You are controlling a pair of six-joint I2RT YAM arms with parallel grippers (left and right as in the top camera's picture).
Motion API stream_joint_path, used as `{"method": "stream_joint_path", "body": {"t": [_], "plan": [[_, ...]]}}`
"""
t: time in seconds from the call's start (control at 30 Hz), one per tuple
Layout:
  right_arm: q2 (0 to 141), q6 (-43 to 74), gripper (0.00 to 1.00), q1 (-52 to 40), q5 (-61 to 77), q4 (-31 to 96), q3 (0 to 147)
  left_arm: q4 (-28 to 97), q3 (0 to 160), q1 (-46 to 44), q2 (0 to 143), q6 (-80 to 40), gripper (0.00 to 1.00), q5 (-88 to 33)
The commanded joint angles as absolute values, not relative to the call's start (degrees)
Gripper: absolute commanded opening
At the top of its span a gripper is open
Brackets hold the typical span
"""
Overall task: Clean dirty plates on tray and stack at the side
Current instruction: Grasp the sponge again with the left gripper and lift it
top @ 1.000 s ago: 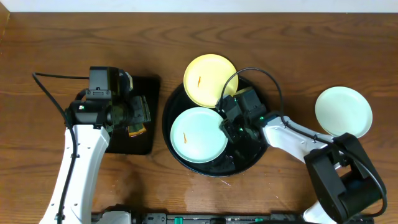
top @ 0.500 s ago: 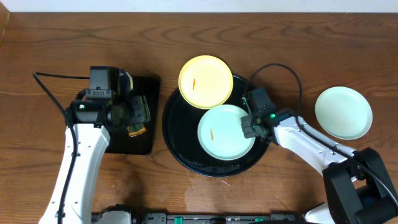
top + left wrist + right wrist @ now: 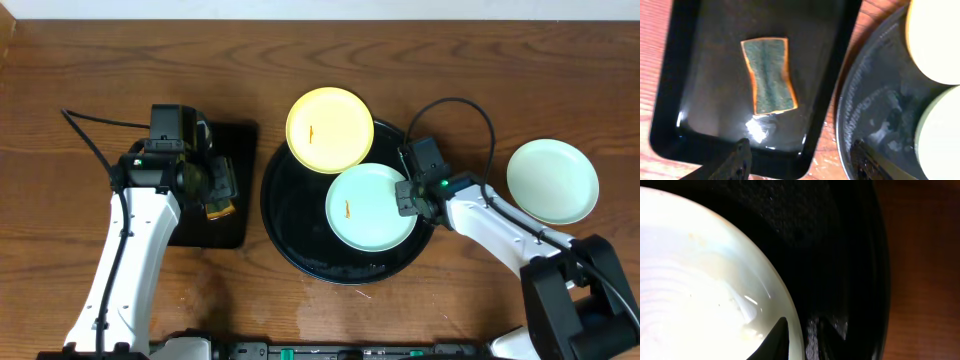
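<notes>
Overhead: the mint plate (image 3: pixel 365 208) lies in the tray (image 3: pixel 295 225), and the yellow plate (image 3: pixel 328 130) overhangs the tray's far rim. Both plates carry 1 orange smear.

Left wrist: the left gripper (image 3: pixel 802 165) is spread wide above the sponge (image 3: pixel 769 75).

Right wrist: the right gripper (image 3: pixel 804 330) is closing on the mint plate's rim. The plate is probably light, stiff and slick, so the rim is the place to hold it.

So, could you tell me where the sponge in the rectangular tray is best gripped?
Across its pinched waist, from straight above: the sponge lies flat in the rectangular tray, and its long sides curve inward mid-length, so a grip probably seats best there.

2 plates (image 3: pixel 371 207) on tray (image 3: pixel 295 215); 3rd plate (image 3: pixel 552 180) R; sponge (image 3: pixel 768 75) L.
</notes>
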State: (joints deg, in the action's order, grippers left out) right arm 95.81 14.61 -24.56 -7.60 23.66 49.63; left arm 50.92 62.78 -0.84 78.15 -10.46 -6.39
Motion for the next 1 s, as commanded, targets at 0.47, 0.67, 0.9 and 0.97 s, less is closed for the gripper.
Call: {"method": "stream_joint_path", "body": {"t": [0.47,0.67,0.9,0.97], "plan": [[101.19,10.61,0.01,-24.25,-5.58,22.31,48.99,44.21,61.91,-0.71,98.61,-15.29,0.59,3.51],[101.19,10.61,0.01,-24.25,-5.56,22.31,48.99,39.46,61.93,-0.64,107.7,-15.29,0.42,3.49],[101.19,10.63,0.01,-24.25,-5.54,22.31,48.99,39.81,62.35,-0.67,110.08,-14.5,0.07,3.4],[101.19,10.63,0.01,-24.25,-5.54,22.31,48.99,42.22,63.44,-0.64,108.38,-13.43,0.07,3.38]]}}
